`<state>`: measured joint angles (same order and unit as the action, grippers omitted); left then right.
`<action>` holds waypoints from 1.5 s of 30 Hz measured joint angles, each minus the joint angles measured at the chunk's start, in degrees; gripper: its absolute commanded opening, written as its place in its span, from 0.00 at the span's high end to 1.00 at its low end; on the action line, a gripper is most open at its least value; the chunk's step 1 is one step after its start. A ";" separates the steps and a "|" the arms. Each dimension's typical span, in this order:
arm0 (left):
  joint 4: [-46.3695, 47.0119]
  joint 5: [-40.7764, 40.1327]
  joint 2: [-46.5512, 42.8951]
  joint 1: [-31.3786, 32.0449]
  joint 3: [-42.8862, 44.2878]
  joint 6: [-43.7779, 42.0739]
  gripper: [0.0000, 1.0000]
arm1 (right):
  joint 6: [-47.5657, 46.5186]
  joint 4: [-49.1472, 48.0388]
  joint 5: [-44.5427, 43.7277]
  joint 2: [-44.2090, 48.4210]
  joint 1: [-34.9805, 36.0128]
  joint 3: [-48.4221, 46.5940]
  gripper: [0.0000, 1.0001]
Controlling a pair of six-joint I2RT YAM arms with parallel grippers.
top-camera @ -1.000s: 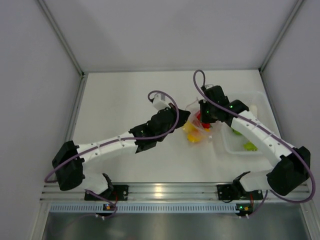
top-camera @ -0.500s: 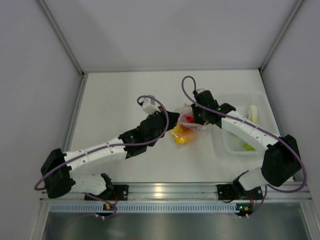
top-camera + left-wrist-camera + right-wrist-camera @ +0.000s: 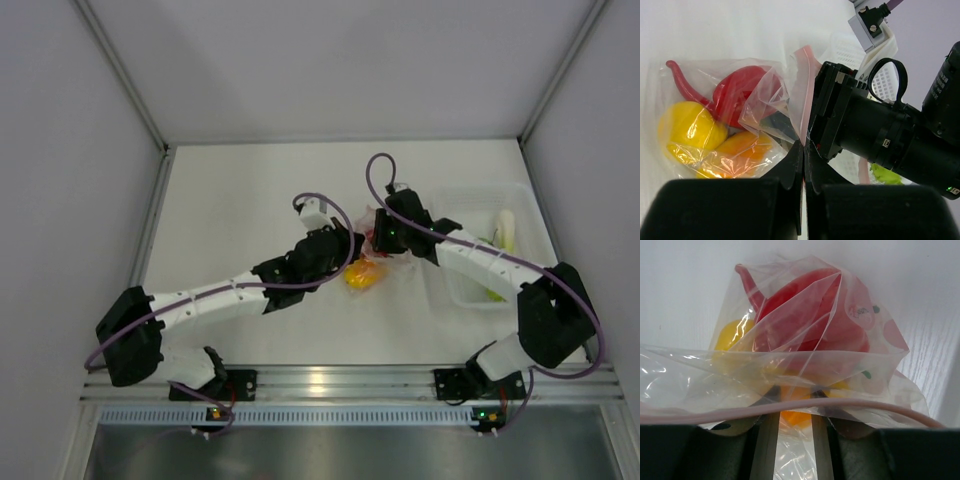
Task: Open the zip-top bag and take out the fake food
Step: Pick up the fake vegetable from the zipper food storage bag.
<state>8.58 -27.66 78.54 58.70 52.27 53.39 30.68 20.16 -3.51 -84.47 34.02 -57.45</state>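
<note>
Watching from above the table. The zip-top bag (image 3: pixel 378 243) sits mid-table between the two arms, left of the translucent tray (image 3: pixel 455 296).

Left gripper (image 3: pixel 803 145): jaws pressed together on one lip of the bag, just below the pink zip strip (image 3: pixel 802 85).

Right gripper (image 3: pixel 792 450): fingers stand narrowly apart, with bag film and the zip strip draped across the gap. Thin film could hardly be pinched at that spacing, so I judge it is not holding anything.

Fake food (image 3: pixel 805 315) is all inside the bag: red pepper (image 3: pixel 737 92), yellow piece (image 3: pixel 687 127) and orange piece (image 3: pixel 747 150), bunched at the closed end. A green piece (image 3: pixel 885 175) lies in the tray.

Key relation: in the right wrist view, the zip strip runs side to side across the right fingers, and the food lies straight ahead past it, deeper in the pouch. In the top view the yellow piece shows on the near side of both grippers, so the pouch body trails toward the arm bases.

Both grippers are at the mouth. The right one faces the opening head-on and looks better placed for the free lip.

Judgement: the mouth looks partly parted, and no piece is out of the bag at this moment. The next move would be to take the opposite lip and pull away from the left pinch.

Risk: film slipping from the fingers.
</note>
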 measured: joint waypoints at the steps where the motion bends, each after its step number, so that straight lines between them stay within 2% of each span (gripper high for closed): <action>1: 0.02 0.02 0.02 0.00 0.02 -0.24 1.00 | 0.11 -1.27 0.04 0.00 0.00 0.59 0.68; 13: 0.04 4.42 2.62 -0.13 4.42 -7.72 1.00 | -0.92 -6.05 -1.92 -2.03 0.00 0.98 0.62; 15: 0.04 5.46 3.13 -0.13 5.22 -9.07 1.00 | 0.42 -5.95 -2.51 -2.86 0.00 0.57 0.62; 17: 0.02 6.16 3.54 -0.13 5.79 -10.08 1.00 | 2.69 -5.64 -2.82 -3.80 0.00 -0.15 0.57; 21: 0.04 7.30 3.63 -0.17 6.21 -11.45 1.00 | 7.98 -6.51 -2.75 -4.17 -0.22 -0.33 0.56; 30: 0.02 7.69 3.63 -0.17 6.93 -15.06 1.00 | 15.80 -12.20 7.74 -7.89 -1.07 -0.63 0.53; 37: 0.04 7.54 3.61 -0.59 6.23 -16.04 1.00 | 20.63 -16.00 14.40 -11.02 -1.14 -0.74 0.40; 45: 0.02 8.90 3.58 -1.27 4.37 -16.13 1.00 | 24.04 -23.15 21.66 -13.64 -1.14 -0.70 0.40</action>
<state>8.60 -18.76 82.13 57.43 56.64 37.26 54.72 -2.98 18.15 -98.10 32.88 -58.15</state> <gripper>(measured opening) 0.026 0.600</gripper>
